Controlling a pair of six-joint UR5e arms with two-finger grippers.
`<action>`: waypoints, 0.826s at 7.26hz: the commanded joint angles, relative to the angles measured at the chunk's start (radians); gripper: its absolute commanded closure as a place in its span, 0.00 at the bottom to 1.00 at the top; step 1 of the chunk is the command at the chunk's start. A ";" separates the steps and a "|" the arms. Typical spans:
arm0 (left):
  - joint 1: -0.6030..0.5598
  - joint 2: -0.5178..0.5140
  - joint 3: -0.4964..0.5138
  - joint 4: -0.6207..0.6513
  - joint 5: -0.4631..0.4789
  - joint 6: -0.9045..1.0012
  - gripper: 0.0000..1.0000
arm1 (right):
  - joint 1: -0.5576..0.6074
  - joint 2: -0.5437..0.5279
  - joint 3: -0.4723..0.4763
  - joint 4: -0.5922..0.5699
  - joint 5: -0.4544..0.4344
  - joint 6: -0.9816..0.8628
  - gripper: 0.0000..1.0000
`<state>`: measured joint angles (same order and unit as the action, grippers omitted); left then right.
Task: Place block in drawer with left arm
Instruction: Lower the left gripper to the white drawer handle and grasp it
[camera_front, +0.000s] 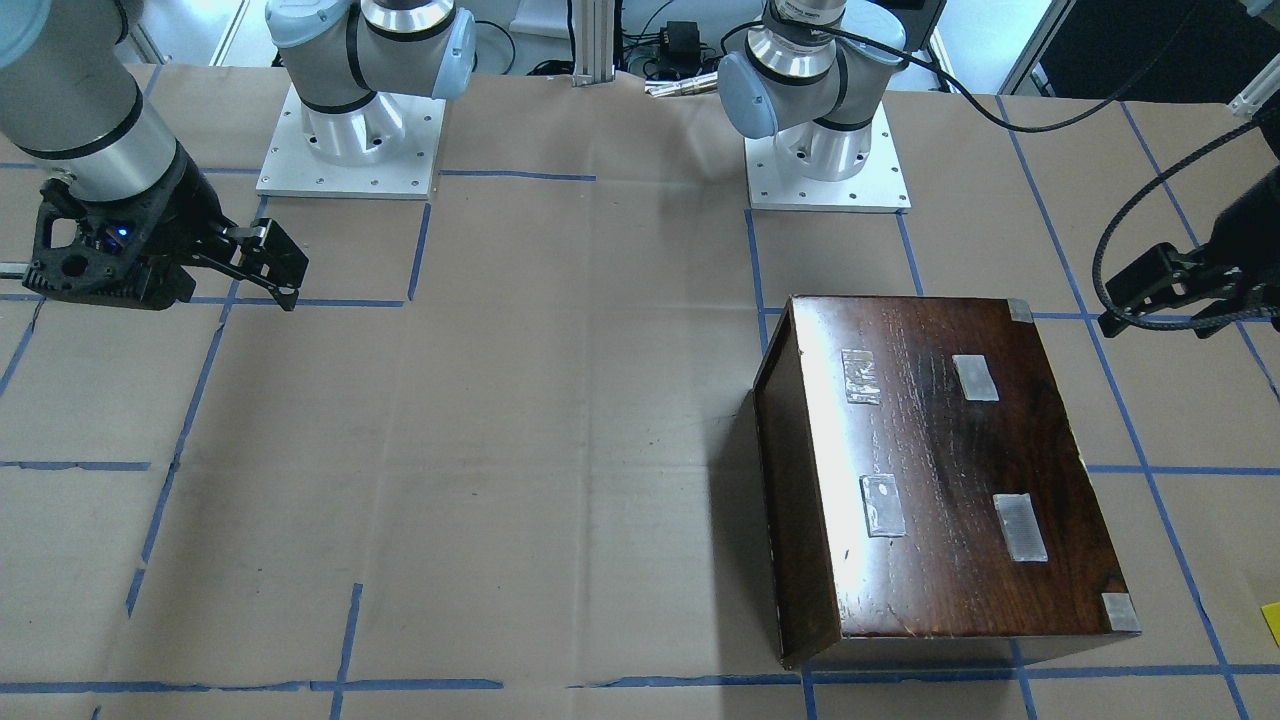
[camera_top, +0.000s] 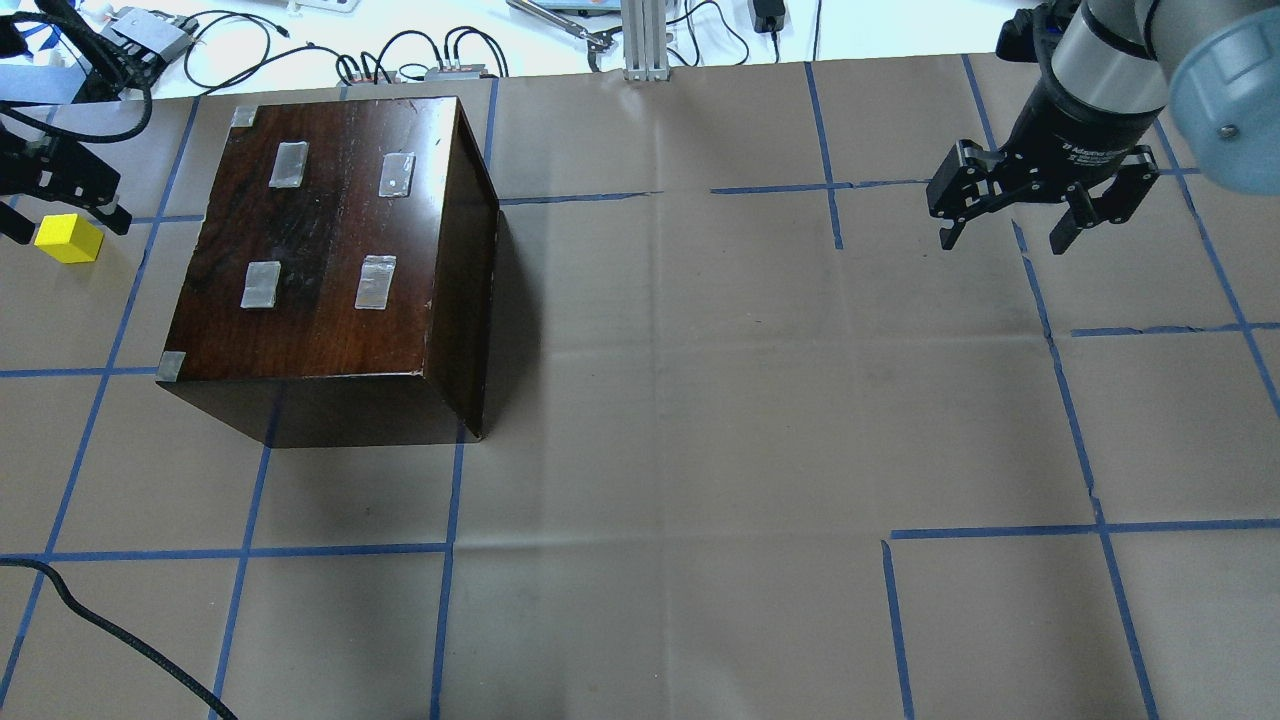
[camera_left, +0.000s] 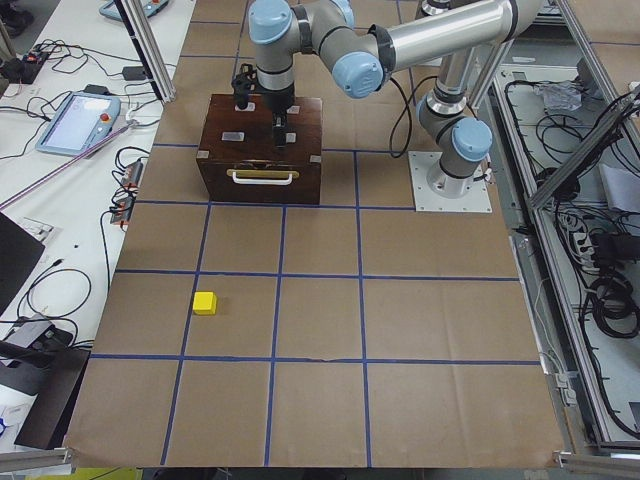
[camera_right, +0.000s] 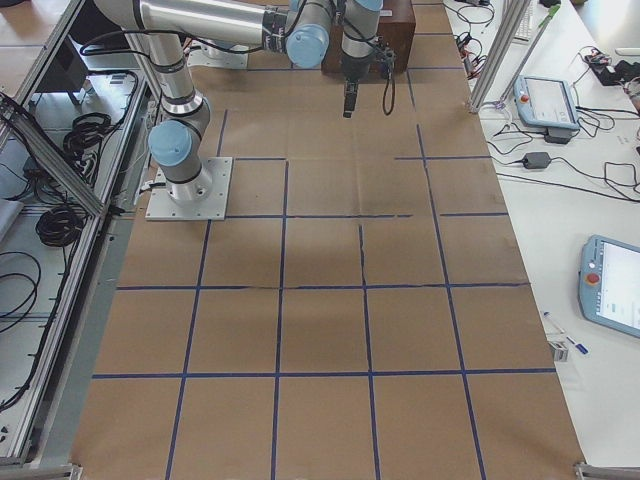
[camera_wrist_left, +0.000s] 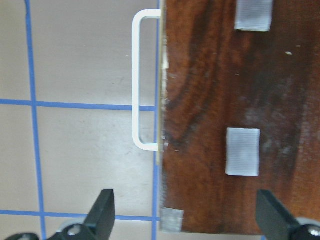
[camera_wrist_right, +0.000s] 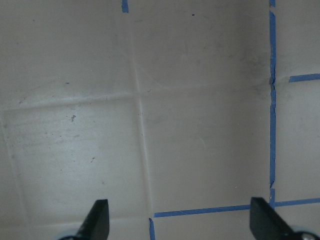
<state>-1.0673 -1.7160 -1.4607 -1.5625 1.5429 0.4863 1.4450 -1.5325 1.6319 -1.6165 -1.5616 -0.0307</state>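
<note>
- The left claw (camera_wrist_left: 186, 200) hangs empty, with its fingers spread wide, high above the front edge of the cabinet (camera_top: 330, 240).
- The drawer (camera_left: 262, 185) appears to be shut. Its pale handle (camera_wrist_left: 136, 80) lies ahead of and below the claw, nearer to one finger than to the other.
- The block (camera_left: 205, 302) rests on the surface (camera_top: 700, 400). It is lower than the claw, out beyond the drawer front and well apart from it, outside the wrist view.
- The step in hand is judged to be opening the drawer, since nothing can be placed inside until it is drawn out.
- The claw should be centred over the handle bar, lowered outward of the cabinet's top edge, and closed across the bar.
- The pull should be kept straight along the drawer's travel, so that the cabinet is not dragged.
- Bare surface lies between the drawer front and the block. The room seems sufficient for the drawer, though its length cannot be told.
- The cabinet's top edge and corner sit directly beneath the claw and are the nearest obstacles to a descent.
- The loose cable (camera_front: 1098, 262) beside the claw should be kept off that corner.
- The right claw (camera_top: 1002, 235), empty with its fingers apart, is held well away across the surface, so no conflict is expected.
</note>
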 joint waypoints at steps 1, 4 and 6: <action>0.067 -0.054 0.045 0.001 -0.088 0.057 0.00 | 0.000 0.000 0.000 0.000 0.000 0.000 0.00; 0.083 -0.089 0.014 0.032 -0.099 0.091 0.01 | 0.000 0.000 0.000 0.000 0.000 0.000 0.00; 0.083 -0.129 0.014 0.033 -0.167 0.080 0.01 | 0.000 0.000 0.000 0.001 0.000 0.000 0.00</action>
<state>-0.9853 -1.8218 -1.4455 -1.5320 1.4080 0.5699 1.4450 -1.5324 1.6321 -1.6165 -1.5616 -0.0307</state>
